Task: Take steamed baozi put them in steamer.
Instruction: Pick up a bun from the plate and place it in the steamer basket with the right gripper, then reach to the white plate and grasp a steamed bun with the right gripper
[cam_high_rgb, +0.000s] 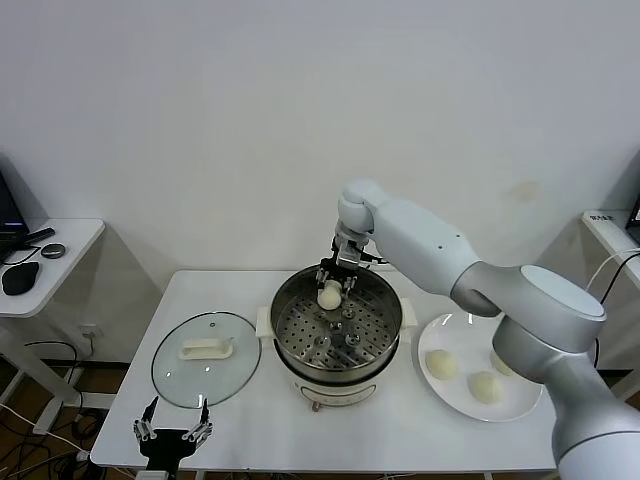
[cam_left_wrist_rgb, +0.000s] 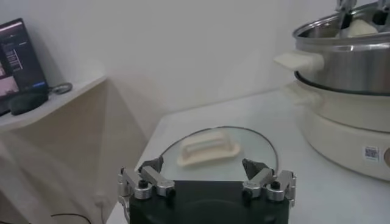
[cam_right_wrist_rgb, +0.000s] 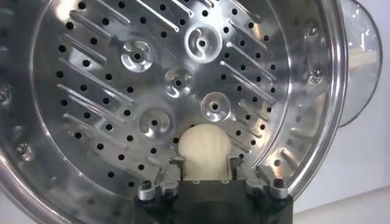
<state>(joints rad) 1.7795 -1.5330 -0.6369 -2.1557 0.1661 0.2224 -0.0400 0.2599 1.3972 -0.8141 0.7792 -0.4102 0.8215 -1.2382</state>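
The steamer (cam_high_rgb: 338, 372), a shiny steel pot with a perforated tray on a cream base, stands mid-table. My right gripper (cam_high_rgb: 334, 281) hangs over its far rim, opening to release one pale baozi (cam_high_rgb: 329, 296) onto the tray. In the right wrist view the baozi (cam_right_wrist_rgb: 205, 146) sits between the fingers, over the holed tray (cam_right_wrist_rgb: 152, 73). Three more baozi (cam_high_rgb: 441, 363) lie on the white plate (cam_high_rgb: 455, 329) to the right. My left gripper (cam_high_rgb: 172, 428) is open and empty at the table's front left edge, near the glass lid (cam_high_rgb: 206, 358).
The glass lid with cream handle (cam_left_wrist_rgb: 208, 150) lies flat left of the steamer (cam_left_wrist_rgb: 347, 73). A side desk (cam_high_rgb: 45, 260) with a mouse and laptop stands far left. A white wall lies behind the table.
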